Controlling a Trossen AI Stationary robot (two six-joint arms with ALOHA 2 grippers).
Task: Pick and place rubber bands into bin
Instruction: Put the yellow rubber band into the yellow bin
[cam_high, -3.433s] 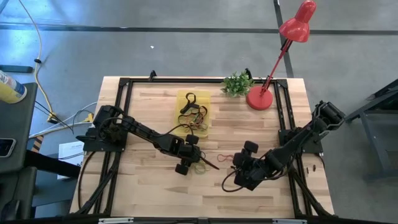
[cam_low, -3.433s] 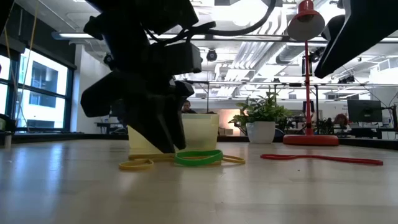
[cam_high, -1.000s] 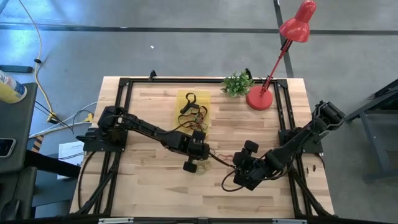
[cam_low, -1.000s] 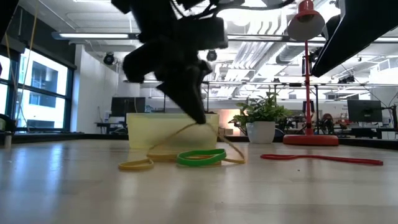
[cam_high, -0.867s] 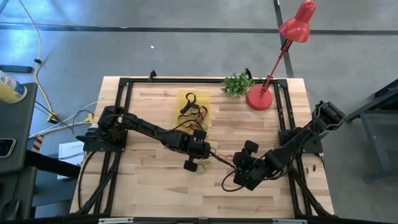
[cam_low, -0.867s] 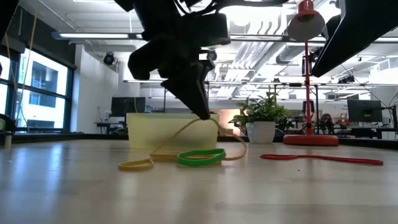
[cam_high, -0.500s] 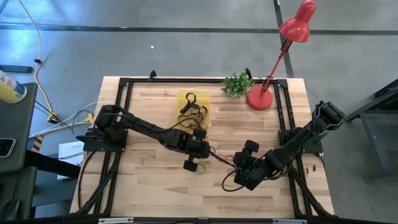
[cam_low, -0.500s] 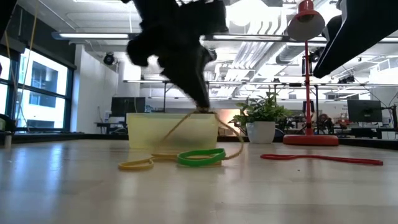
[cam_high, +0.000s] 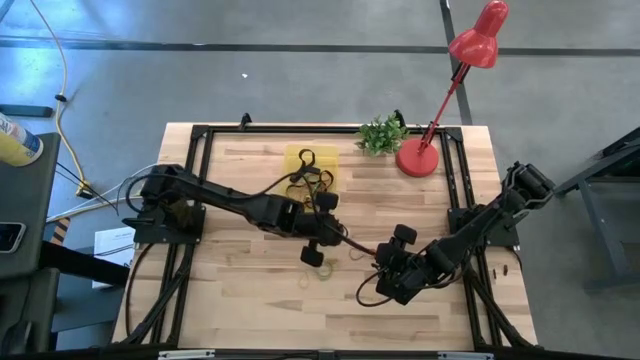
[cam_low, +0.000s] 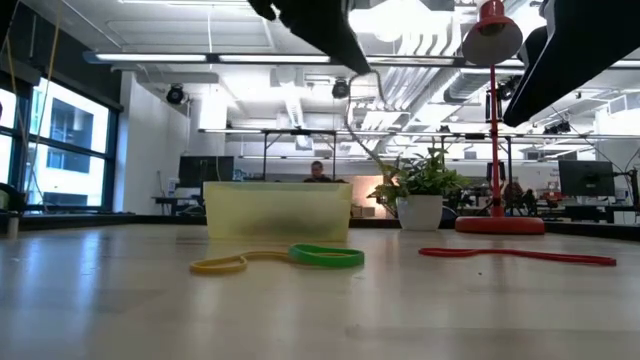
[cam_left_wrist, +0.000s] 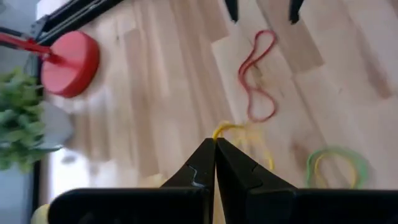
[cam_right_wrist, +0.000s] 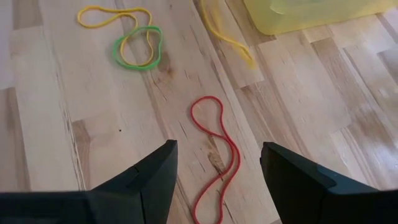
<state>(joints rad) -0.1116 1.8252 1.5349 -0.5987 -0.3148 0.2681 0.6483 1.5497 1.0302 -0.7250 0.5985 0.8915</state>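
My left gripper (cam_high: 340, 238) is shut on a yellow rubber band (cam_left_wrist: 227, 128) and stands raised above the table's middle, near the yellow bin (cam_high: 292, 160), which holds several bands. A red band (cam_right_wrist: 214, 142) lies flat on the wood in front of my right gripper (cam_right_wrist: 217, 174), which hovers open above it. A green band (cam_right_wrist: 138, 46) lies on the table, overlapping another yellow band (cam_right_wrist: 112, 15). In the low view the left gripper (cam_low: 355, 55) is high above the green band (cam_low: 327, 256). My left gripper pinches the yellow band at one end of its loop (cam_left_wrist: 219, 129), right at the free ends of the two shut fingers. The fingers slant down from the table's left. The rest of the band (cam_right_wrist: 227, 34) hangs slack below them, clear of the table.
A red lamp base (cam_high: 417, 158) and a small potted plant (cam_high: 381, 134) stand at the far right, beyond the bin. A black frame (cam_high: 200, 135) runs round the table's edges. Bare wood lies along the near edge.
My left gripper has shut on the yellow band and risen. The band's lower end, which trailed on the table beside the green band, has been drawn up and now hangs clear. The green band has settled flat.
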